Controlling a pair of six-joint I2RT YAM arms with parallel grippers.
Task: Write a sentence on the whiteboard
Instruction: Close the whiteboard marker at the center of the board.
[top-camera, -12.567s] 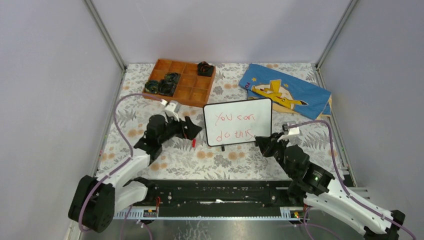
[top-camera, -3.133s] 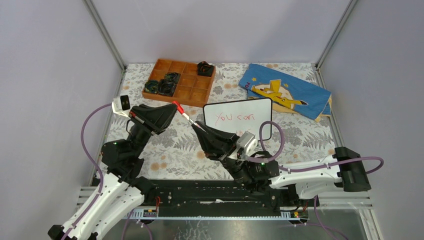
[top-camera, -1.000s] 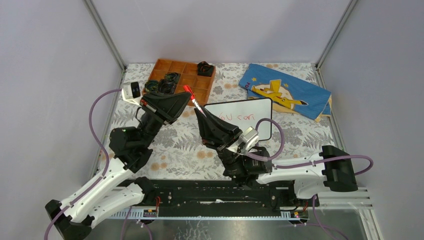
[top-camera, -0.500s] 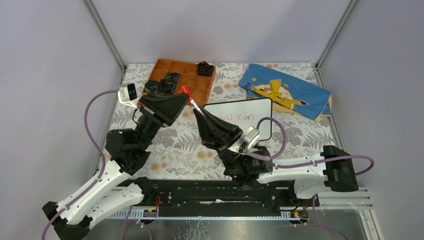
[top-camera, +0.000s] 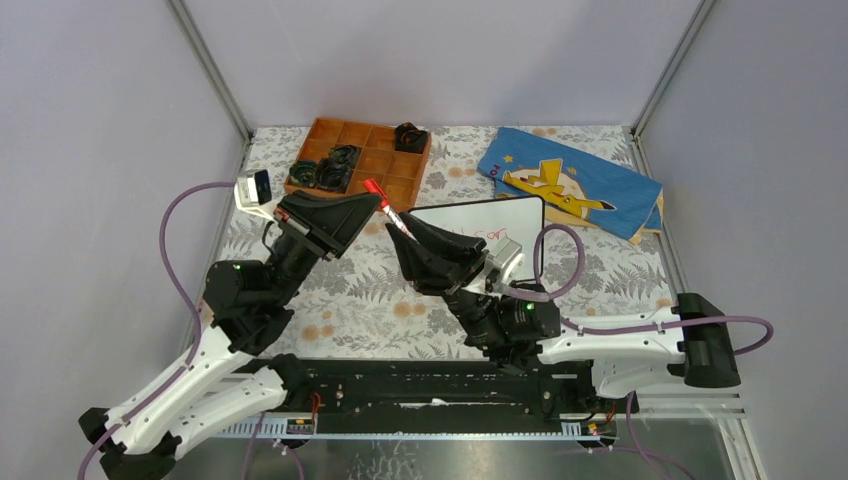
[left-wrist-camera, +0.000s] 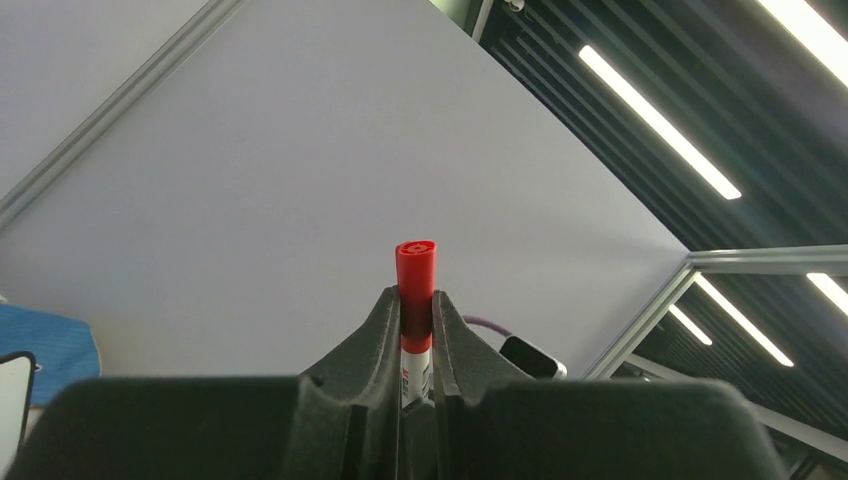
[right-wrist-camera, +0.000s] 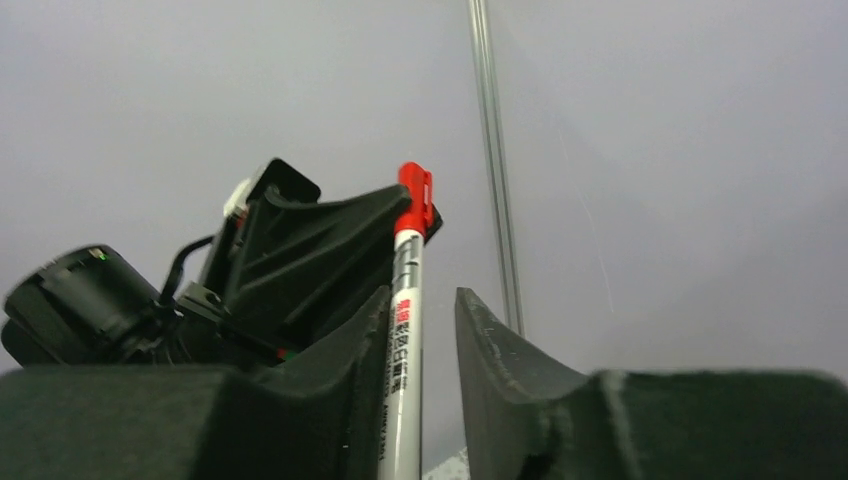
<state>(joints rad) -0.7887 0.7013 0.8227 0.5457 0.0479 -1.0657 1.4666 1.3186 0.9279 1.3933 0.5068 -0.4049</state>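
Sentence (top-camera: 490, 232) on the whiteboard (top-camera: 522, 212) (mostly hidden) — probably finished; left gripper (left-wrist-camera: 417, 300) clamps the capped marker (left-wrist-camera: 416, 262), right gripper (right-wrist-camera: 423, 296) slack-jawed beside it.

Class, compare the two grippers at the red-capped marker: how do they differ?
The left gripper is shut on the marker by its red cap; the right gripper stands open around its white barrel, a gap beside one finger. In the top view, the left gripper reaches in from the left, the right gripper from the right. Both are black and meet at one marker.
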